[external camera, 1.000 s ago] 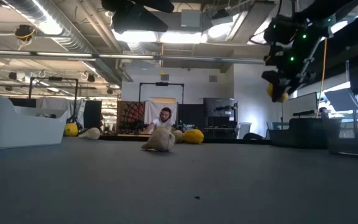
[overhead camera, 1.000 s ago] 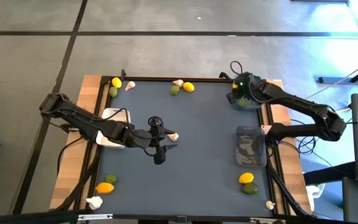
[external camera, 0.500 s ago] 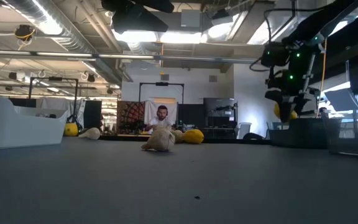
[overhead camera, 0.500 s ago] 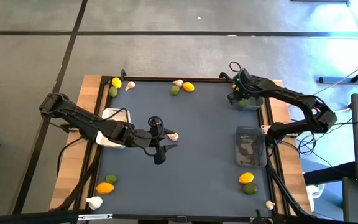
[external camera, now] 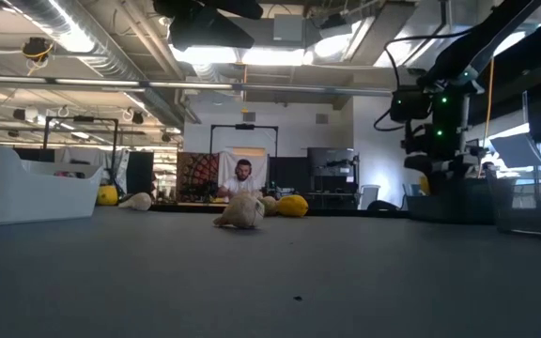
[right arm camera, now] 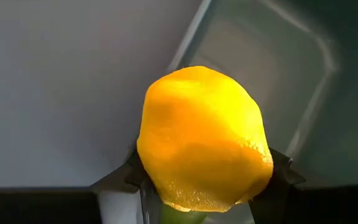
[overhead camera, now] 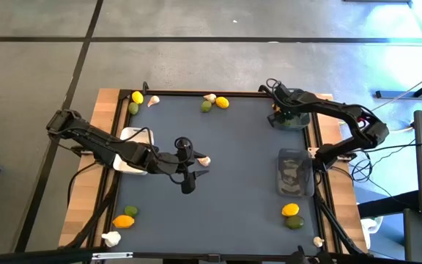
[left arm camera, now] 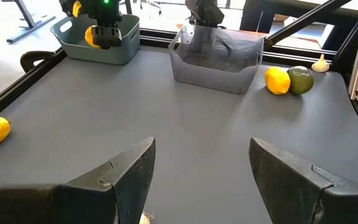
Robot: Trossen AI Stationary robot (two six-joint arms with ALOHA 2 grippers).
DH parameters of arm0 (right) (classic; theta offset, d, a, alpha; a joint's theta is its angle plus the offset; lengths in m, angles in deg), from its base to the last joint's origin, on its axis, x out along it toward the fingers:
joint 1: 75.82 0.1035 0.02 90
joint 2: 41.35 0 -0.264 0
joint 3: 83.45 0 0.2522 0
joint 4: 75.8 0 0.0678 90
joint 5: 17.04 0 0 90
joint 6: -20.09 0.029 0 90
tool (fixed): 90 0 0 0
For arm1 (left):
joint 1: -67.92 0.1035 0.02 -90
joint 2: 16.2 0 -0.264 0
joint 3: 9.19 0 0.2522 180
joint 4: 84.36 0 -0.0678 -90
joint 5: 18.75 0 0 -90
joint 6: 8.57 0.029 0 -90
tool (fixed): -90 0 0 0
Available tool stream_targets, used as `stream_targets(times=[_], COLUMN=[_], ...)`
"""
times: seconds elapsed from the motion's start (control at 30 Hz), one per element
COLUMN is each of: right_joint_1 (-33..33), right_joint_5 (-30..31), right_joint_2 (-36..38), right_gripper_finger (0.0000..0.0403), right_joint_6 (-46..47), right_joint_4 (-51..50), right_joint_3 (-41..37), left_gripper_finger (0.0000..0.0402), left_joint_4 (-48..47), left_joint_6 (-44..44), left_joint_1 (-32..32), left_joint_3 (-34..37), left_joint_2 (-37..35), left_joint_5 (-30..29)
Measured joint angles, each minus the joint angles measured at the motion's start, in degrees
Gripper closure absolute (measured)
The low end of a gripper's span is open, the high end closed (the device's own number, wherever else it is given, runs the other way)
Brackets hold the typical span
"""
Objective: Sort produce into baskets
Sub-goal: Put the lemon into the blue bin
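Observation:
My right gripper (overhead camera: 286, 114) is shut on a yellow lemon (right arm camera: 204, 140) over the blue-grey basket (overhead camera: 297, 122) at the table's far right. In the low view the lemon (external camera: 424, 183) hangs at about the basket's rim height. My left gripper (overhead camera: 184, 164) is open and empty near the table's middle, by the white basket (overhead camera: 132, 134). An off-white garlic bulb (overhead camera: 204, 160) lies on the table just beside it. The dark grey basket (overhead camera: 295, 173) stands at the right edge. My right gripper pinches the lemon's two opposite sides (right arm camera: 151, 168) between its two fingers (right arm camera: 120, 183). The fingers come from above, pointing down. The lemon is lifted clear and hangs over the blue-grey basket's inside (right arm camera: 278, 74).
Groups of lemon, lime and garlic lie at the far left corner (overhead camera: 137, 97), the far middle (overhead camera: 223, 103), the near left corner (overhead camera: 124, 221) and the near right (overhead camera: 290, 210). A black frame rail (overhead camera: 317, 183) borders the mat. A person (external camera: 242, 174) shows far behind the table.
My right gripper has gone down with the lemon toward the blue-grey basket, from well above it to about rim height, staying shut on it.

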State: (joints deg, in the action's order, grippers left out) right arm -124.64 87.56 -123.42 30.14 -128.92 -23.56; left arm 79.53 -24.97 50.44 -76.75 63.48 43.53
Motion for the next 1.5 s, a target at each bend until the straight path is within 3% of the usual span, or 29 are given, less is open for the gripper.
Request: stream_targets(times=[0.2,0.63,0.93,1.17,1.5], right_joint_1=[0.02,0.02,0.09,0.58,10.45], right_joint_5=[0.41,1.39,0.88,-5.6,-6.46], right_joint_2=[-0.34,-0.33,1.85,6.76,13.6], right_gripper_finger=[0.0224,0.0139,0.0151,0.0159,0.0159], right_joint_6=[0.0,-1.28,-1.78,-1.18,3.11], right_joint_4=[-0.65,-1.21,-4.44,-8.15,-12.17], right_joint_3=[0.0,0.0,2.16,5.2,5.49], left_gripper_finger=[0.0146,0.0146,0.0146,0.0146,0.0146], left_joint_4=[0.0,0.0,0.0,-0.02,-0.02], left_joint_6=[-0.02,-0.02,0.27,0.28,1.3], left_joint_1=[0.0,0.0,-0.01,0.0,0.04], left_joint_3=[0.0,-0.02,-0.02,-0.02,-0.02], left_joint_2=[0.0,0.0,0.0,0.0,0.0], left_joint_5=[0.0,0.02,0.02,0.02,0.02])
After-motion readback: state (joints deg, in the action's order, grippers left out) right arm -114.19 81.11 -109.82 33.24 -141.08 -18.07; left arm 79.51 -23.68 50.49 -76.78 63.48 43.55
